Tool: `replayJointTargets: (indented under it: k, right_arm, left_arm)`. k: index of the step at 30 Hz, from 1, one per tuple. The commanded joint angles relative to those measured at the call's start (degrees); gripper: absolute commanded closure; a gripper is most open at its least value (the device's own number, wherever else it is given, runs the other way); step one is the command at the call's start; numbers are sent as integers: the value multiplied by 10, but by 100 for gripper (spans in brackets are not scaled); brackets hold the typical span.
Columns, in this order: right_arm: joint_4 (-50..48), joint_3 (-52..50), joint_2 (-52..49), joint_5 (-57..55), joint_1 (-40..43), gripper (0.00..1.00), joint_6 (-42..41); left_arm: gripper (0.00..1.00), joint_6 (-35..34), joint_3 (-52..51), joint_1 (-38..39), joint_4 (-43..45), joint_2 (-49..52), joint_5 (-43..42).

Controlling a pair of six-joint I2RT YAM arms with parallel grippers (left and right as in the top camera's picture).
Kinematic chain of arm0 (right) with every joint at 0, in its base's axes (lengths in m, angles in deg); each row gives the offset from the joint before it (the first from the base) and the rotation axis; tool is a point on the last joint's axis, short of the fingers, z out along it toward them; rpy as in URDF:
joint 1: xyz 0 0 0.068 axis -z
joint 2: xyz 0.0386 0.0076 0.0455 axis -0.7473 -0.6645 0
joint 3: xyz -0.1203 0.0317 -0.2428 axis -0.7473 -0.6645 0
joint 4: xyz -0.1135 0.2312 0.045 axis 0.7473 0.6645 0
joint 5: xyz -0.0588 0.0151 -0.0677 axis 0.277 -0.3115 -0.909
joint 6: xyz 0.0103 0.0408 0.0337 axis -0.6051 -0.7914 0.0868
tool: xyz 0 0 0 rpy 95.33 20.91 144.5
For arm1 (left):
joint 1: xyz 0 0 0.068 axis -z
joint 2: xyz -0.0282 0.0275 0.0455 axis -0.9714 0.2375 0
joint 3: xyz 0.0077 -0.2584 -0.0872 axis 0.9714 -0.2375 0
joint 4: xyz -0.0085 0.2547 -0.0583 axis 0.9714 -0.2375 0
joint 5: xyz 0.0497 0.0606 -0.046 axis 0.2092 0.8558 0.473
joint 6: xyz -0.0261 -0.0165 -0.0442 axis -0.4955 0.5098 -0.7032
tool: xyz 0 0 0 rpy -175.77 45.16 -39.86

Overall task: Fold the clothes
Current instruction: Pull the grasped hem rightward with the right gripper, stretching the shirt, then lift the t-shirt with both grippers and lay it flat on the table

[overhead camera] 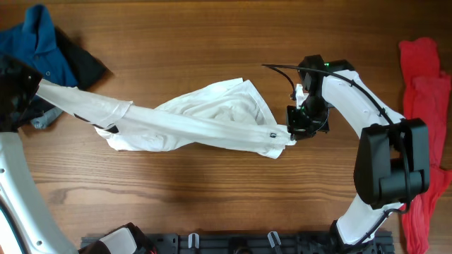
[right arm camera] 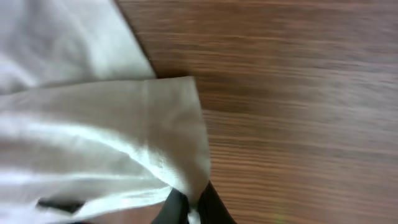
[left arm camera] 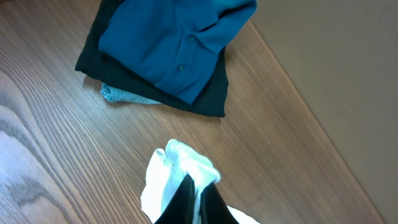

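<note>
A white T-shirt is stretched across the middle of the table between both arms. My left gripper at the far left is shut on one end of it; the left wrist view shows white cloth pinched between the fingers. My right gripper at the centre right is shut on the other end; the right wrist view shows the shirt's corner clamped in the fingers. A small black mark shows on the shirt near the right gripper.
A blue polo lies on dark pieces at the back left, also in the left wrist view. Red shirts lie along the right edge. A black rail runs along the front edge.
</note>
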Motion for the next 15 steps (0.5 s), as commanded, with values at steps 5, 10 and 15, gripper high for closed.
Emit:
replayJointTargets:
  k: [5,10,15]
  right_arm:
    - [-48,13,47,99,5,95,32]
    - [-60,88,171,75,35,96,-2]
    - [-14,219,275,32,59,96,-8]
  left_arm:
    - [96,11,5,-5,3,-1,-1]
    - [96,11,5,-5,13,-1,-34]
    - [96,26,11,-5,53,-16,-112]
